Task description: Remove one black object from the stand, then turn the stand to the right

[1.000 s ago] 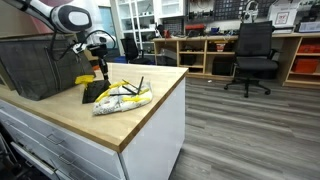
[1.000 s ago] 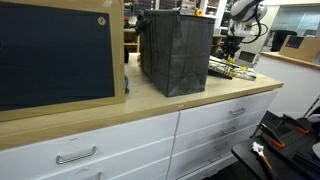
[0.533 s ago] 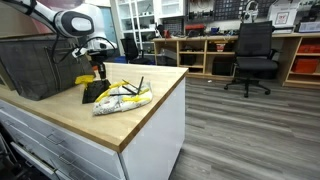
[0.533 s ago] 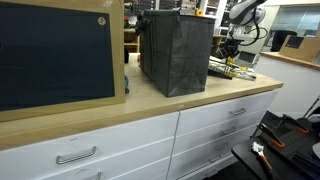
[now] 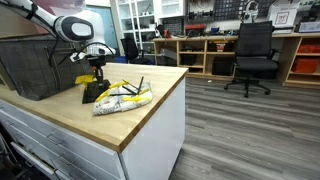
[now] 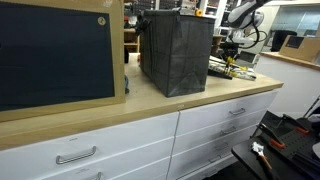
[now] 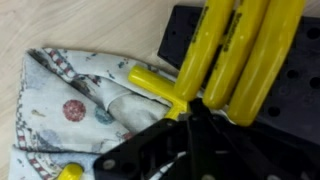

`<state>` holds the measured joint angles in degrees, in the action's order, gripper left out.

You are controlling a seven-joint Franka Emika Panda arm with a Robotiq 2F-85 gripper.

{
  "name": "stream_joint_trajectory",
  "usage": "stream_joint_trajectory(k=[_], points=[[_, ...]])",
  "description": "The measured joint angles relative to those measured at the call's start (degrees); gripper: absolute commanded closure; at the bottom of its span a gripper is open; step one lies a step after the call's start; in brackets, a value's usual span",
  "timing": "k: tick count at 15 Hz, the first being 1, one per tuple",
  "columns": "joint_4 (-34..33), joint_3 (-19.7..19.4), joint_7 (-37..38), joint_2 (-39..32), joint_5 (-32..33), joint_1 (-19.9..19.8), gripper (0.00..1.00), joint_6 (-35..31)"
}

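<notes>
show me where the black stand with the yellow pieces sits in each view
Exterior view: stand left of centre on the counter, just left of the patterned cloth.
Exterior view: stand small at right, just past the mesh basket; patterned cloth beside it.
Wrist view: stand fills the upper right; patterned cloth at left.
Shared landmark: the patterned cloth.
</notes>
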<state>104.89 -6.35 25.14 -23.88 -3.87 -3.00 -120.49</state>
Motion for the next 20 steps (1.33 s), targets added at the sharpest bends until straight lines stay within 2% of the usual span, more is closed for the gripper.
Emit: stream_joint_trajectory(k=[20], points=[[1.6, -0.4, 0.0, -1.0, -2.4, -0.7, 1.0, -0.7]])
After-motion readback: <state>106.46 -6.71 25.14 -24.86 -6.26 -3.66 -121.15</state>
